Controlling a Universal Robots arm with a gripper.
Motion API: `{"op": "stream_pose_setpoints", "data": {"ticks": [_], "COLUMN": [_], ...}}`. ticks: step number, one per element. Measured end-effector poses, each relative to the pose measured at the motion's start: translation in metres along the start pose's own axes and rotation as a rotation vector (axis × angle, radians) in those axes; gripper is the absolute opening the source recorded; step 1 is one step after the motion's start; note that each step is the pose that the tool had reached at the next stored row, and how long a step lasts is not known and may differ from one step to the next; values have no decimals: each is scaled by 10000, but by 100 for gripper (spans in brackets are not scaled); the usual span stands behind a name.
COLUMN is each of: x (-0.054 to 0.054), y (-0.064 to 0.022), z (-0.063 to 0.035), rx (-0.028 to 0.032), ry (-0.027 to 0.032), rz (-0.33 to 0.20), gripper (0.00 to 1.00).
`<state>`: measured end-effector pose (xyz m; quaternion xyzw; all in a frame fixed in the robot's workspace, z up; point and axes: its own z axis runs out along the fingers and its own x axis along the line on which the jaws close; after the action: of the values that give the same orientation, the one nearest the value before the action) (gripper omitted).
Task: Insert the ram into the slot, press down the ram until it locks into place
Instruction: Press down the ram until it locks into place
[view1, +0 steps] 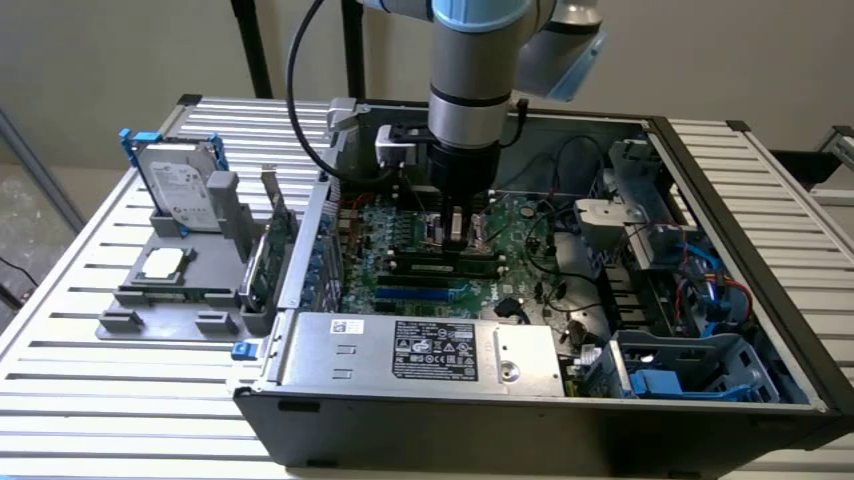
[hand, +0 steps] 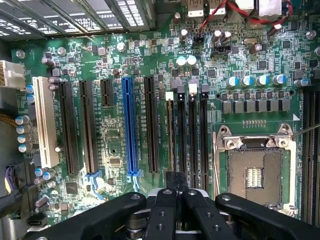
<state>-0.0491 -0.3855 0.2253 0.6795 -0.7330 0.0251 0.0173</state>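
The ram (view1: 430, 264) stands edge-up in one of the parallel black memory slots (hand: 192, 140). From the wrist I see it as a thin greenish line (hand: 170, 135) in the slot nearest the blue one. My gripper (view1: 461, 238) hangs low inside the open computer case, just over the ram's end. Its fingertips (hand: 175, 180) are together over the near end of the slots, with no gap showing and nothing visibly held. White end clips (hand: 169, 95) sit at the slots' far ends.
A blue slot (hand: 131, 130) and black expansion slots run parallel beside the memory slots, with the silver processor socket (hand: 254, 170) on the other side. The power supply (view1: 427, 350) and loose cables (view1: 561, 290) crowd the case. A hard drive (view1: 180, 190) and expansion card (view1: 274, 255) stand outside.
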Motion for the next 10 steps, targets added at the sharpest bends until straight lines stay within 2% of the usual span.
{"op": "stream_pose_setpoints", "data": {"ticks": [2,7,10], "x": [-1,12,14], "y": [-1,-18,-19], "z": [2,-177,-204], "rx": [4,-45,-46], "ry": [-6,-38,-44], "rz": [0,-3,-2], "gripper": [11,11,11]}}
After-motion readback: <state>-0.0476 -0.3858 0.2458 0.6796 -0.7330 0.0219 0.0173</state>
